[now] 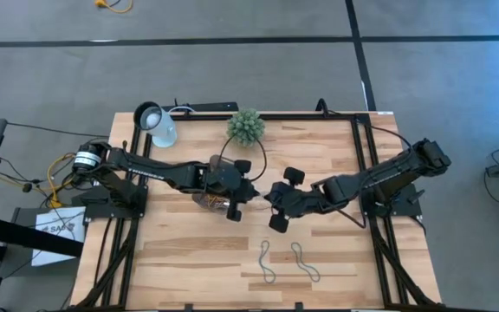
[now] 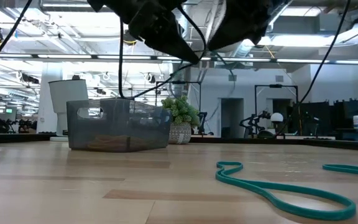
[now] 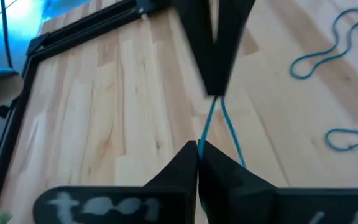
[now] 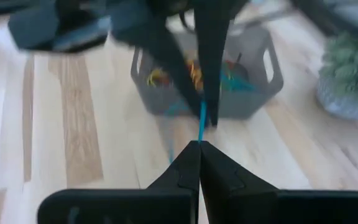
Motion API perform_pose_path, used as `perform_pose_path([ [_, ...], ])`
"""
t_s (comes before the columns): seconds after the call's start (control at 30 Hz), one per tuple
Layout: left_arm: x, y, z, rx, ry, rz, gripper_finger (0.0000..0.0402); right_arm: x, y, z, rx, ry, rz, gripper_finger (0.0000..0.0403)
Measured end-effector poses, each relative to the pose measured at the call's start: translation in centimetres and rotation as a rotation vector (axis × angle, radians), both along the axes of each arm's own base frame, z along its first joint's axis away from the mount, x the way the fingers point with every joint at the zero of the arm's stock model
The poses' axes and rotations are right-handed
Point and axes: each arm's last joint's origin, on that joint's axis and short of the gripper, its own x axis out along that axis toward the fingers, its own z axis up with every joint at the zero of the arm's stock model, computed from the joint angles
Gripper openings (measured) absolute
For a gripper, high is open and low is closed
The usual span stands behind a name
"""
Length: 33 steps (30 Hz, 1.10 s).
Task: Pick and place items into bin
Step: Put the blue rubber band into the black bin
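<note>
My left gripper (image 1: pixel 248 202) and my right gripper (image 1: pixel 271 201) meet tip to tip above the middle of the table. Both are shut on one teal band (image 3: pixel 220 121), a thin loop stretched between them clear of the table. The bin (image 4: pixel 253 68), a dark translucent tray, stands on the table beneath my left arm and holds several coloured bands. Two more teal bands (image 1: pixel 267 262) (image 1: pixel 305 260) lie flat on the wood near the front edge. My left gripper pinches one end of the teal band (image 3: pixel 204 138) between its two fingertips, coming at it slanting down from the table's left. The band runs straight from there to the right gripper's fingertips (image 3: pixel 214 87), lifted clear of the table. My right gripper pinches the band's other end (image 4: pixel 201 134) between its two fingertips, slanting down from the table's right. The short stretch of band runs straight to the left gripper's fingertips (image 4: pixel 207 115), above the table to the right of the bin.
A white lamp head (image 1: pixel 158 123) and a spiky green plant ball (image 1: pixel 246 126) stand at the far edge. A black frame (image 1: pixel 364 165) rims the table. Bare wood (image 1: pixel 189 260) lies toward the front left.
</note>
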Motion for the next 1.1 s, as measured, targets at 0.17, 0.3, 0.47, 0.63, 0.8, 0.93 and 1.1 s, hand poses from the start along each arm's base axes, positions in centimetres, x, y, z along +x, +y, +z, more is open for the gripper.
perform_pose_path([
  [0.17, -0.3, 0.2, 0.2, 0.028, 0.022, 0.040, 0.0000, -1.0, 0.8, -1.2, 0.065, 0.072, -0.028, 0.0016],
  [0.3, -0.8, 0.3, 1.3, 0.042, 0.001, 0.061, 0.0000, -2.0, 1.5, -2.9, 0.084, 0.108, -0.031, 0.0055],
  [0.47, -2.5, 0.6, 3.3, 0.085, -0.008, 0.123, 0.0000, -3.3, 1.8, -5.1, 0.138, 0.143, -0.096, 0.0105],
  [0.63, -5.4, 1.8, 4.8, 0.215, 0.069, 0.304, 0.0000, -4.8, 1.9, -7.3, 0.193, 0.176, -0.179, 0.0133],
  [0.8, -6.8, 3.5, 4.2, 0.085, 0.202, 0.309, 0.0000, -6.0, 2.1, -9.1, 0.229, 0.176, -0.226, 0.0140],
  [0.93, -7.0, 5.1, 2.5, 0.009, 0.331, 0.343, 0.0000, -6.6, 1.9, -10.1, 0.240, 0.160, -0.258, 0.0140],
  [1.1, -6.4, 7.4, -0.1, -0.047, 0.464, 0.386, 0.0000, -6.8, 1.8, -10.6, 0.260, 0.145, -0.274, 0.0141],
])
